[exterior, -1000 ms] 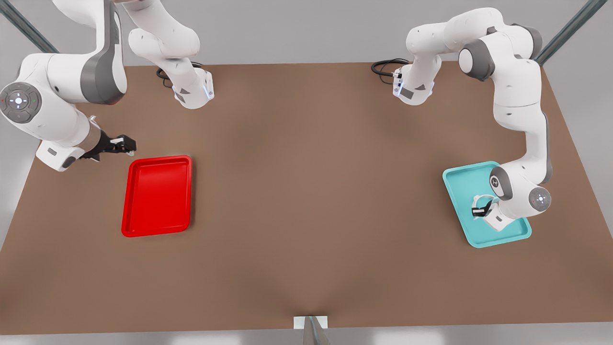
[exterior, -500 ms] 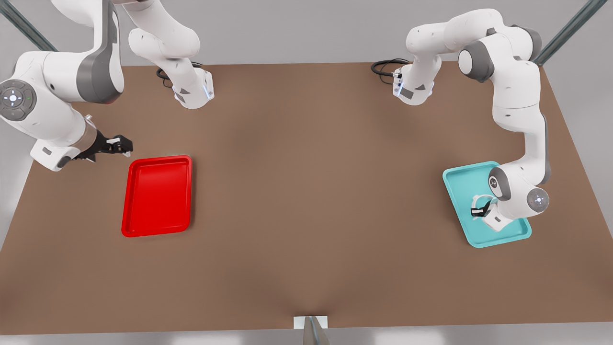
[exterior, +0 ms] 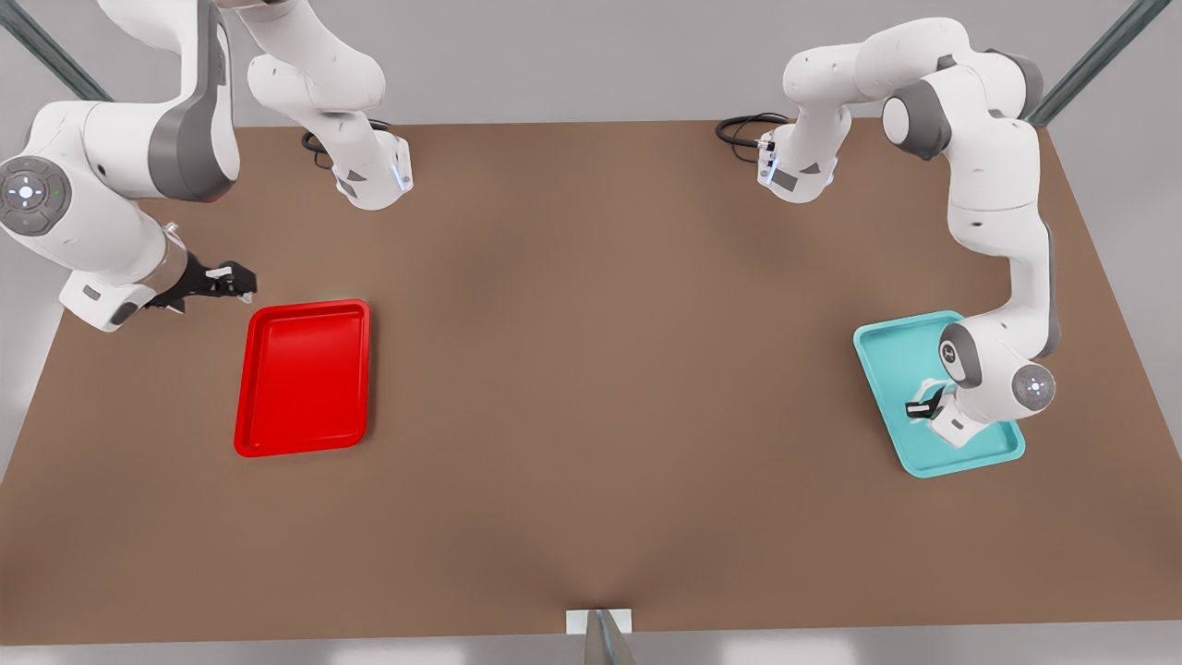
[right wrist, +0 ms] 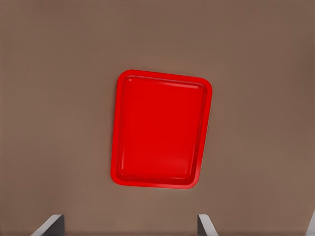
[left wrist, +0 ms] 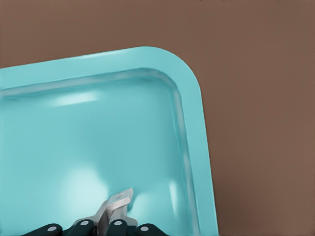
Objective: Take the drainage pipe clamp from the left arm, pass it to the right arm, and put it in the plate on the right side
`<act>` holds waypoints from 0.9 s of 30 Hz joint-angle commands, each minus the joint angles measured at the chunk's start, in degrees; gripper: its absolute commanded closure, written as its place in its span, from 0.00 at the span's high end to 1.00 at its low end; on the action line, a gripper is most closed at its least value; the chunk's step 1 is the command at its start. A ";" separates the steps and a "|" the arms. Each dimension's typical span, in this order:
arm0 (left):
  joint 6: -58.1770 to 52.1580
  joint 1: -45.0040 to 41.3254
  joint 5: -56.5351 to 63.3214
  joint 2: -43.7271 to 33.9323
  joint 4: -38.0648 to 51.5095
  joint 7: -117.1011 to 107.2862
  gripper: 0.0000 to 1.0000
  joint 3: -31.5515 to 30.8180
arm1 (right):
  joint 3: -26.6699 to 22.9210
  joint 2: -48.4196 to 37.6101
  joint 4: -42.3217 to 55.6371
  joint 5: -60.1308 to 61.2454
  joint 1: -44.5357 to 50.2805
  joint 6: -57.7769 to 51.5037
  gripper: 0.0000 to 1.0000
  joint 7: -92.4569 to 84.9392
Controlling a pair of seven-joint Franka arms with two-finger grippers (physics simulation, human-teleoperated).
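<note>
The left gripper (exterior: 926,404) is positioned low over the teal tray (exterior: 891,356) on the front view's right side of the desk (exterior: 591,388). Its fingers (left wrist: 114,227) are pressed against the drainage pipe clamp (exterior: 928,391), pinching the white strap between them (the left wrist view shows 1 flared tab (left wrist: 119,201) projecting past the fingertips, above the tray floor). Whether the clamp touches the tray cannot be determined.

The right gripper (exterior: 235,278) waits above the bare desk on the front view's left side, just beside the far corner of the plate (exterior: 305,377). Its 2 fingers (right wrist: 49,226) are spread apart with nothing between them, as the right wrist view confirms. The plate lies flat on the desk, well apart from the teal tray.
</note>
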 commanded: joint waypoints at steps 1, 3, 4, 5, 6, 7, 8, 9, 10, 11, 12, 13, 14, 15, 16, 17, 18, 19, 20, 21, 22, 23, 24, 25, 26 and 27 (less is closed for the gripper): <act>-0.43 0.00 -0.29 -0.19 0.03 -0.30 0.21 0.04 | -0.05 -0.14 0.03 0.03 0.10 0.01 1.00 -0.04; -1.22 0.08 -0.21 -0.36 0.03 -0.30 0.21 0.04 | -0.05 -0.14 0.03 0.03 0.10 0.01 1.00 -0.04; -1.22 0.00 -0.20 -0.62 0.03 -0.30 0.21 0.04 | -0.05 -0.06 0.03 0.03 0.10 0.01 1.00 -0.04; -1.30 0.00 -0.20 -0.62 0.03 -0.30 0.21 0.13 | -0.05 -0.06 0.03 0.03 0.10 0.01 1.00 -0.04; -2.09 0.00 -0.03 -0.71 0.03 -0.30 0.21 0.30 | -0.05 -0.06 0.03 0.03 0.02 0.01 1.00 -0.04; -3.23 0.00 0.76 -1.59 0.03 -0.30 0.21 0.57 | -0.05 -0.06 0.03 0.03 0.02 0.10 1.00 -0.13; -4.03 -0.09 0.76 -2.03 0.03 -0.30 0.21 0.66 | -0.05 -0.06 0.03 0.03 0.10 0.10 1.00 -0.04; -4.56 -0.09 1.11 -2.56 0.03 -0.30 0.21 0.66 | -0.05 0.03 0.03 0.03 0.02 0.10 1.00 -0.04; -4.73 -0.09 1.20 -2.82 0.03 -0.30 0.21 0.66 | -0.05 -0.06 0.03 0.03 0.02 0.10 1.00 -0.13; -5.43 -0.09 1.20 -3.52 0.03 -0.38 0.21 0.66 | -0.14 -0.06 0.03 0.03 0.02 0.10 1.00 -0.13; -5.52 -0.61 1.29 -4.40 -0.06 -1.79 0.21 0.66 | -0.05 -0.06 0.03 -0.06 0.02 0.10 1.00 -0.13; -5.52 -1.14 2.43 -5.81 -0.06 -4.51 0.21 0.66 | -0.05 -0.14 0.03 0.03 0.02 0.10 1.00 -0.13; -5.52 -1.67 3.31 -6.69 -0.15 -7.06 0.21 0.66 | -0.05 -0.23 0.03 0.03 0.02 0.10 1.00 -0.13; -5.52 -2.20 3.31 -6.86 -0.15 -7.50 0.21 0.57 | -0.05 -0.23 0.03 0.03 0.02 0.10 1.00 -0.13; -5.44 -2.55 3.31 -6.86 -0.15 -8.65 0.21 0.57 | -0.05 -0.23 0.03 0.03 0.02 0.10 1.00 -0.13; -5.52 -2.73 3.31 -7.04 -0.15 -8.65 0.21 0.57 | -0.05 -0.23 0.03 0.03 0.10 0.10 1.00 -0.13; -5.52 -3.43 3.31 -7.13 -0.15 -10.14 0.21 0.57 | -0.05 -0.23 0.03 -0.06 0.10 0.10 1.00 -0.13; -5.79 -3.87 3.31 -7.48 -0.15 -11.72 0.21 0.57 | -0.05 -0.23 -0.06 0.03 0.10 0.10 1.00 -0.13; -6.23 -4.05 3.31 -7.48 -0.15 -12.07 0.21 0.57 | -0.05 -0.23 0.03 -0.06 0.10 0.10 1.00 -0.13; -6.23 -4.13 3.31 -7.48 -0.15 -12.69 0.21 0.48 | -0.05 -0.23 -0.06 -0.06 0.10 0.10 1.00 -0.04; -6.31 -4.39 3.31 -7.57 -0.15 -13.48 0.21 0.39 | -0.05 -0.23 0.03 -0.06 0.10 0.10 1.00 -0.04; -6.66 -4.75 3.31 -7.83 -0.15 -14.80 0.21 0.31 | -0.05 -0.23 0.03 0.03 0.10 0.10 1.00 -0.13; -7.10 -5.10 3.40 -7.92 -0.15 -16.03 0.21 0.22 | -0.05 -0.23 -0.06 -0.06 0.10 0.10 1.00 -0.13; -7.11 -5.63 3.31 -7.92 -0.15 -17.08 0.21 0.22 | -0.05 -0.23 0.03 -0.06 0.10 0.10 1.00 -0.13; -7.11 -6.24 3.31 -7.92 -0.15 -18.31 0.21 0.22 | -0.05 -0.23 -0.06 -0.06 0.10 0.10 1.00 -0.13; -7.28 -7.30 3.40 -8.27 -0.15 -20.25 0.21 0.22 | -0.05 -0.23 -0.06 -0.06 0.10 0.10 1.00 -0.13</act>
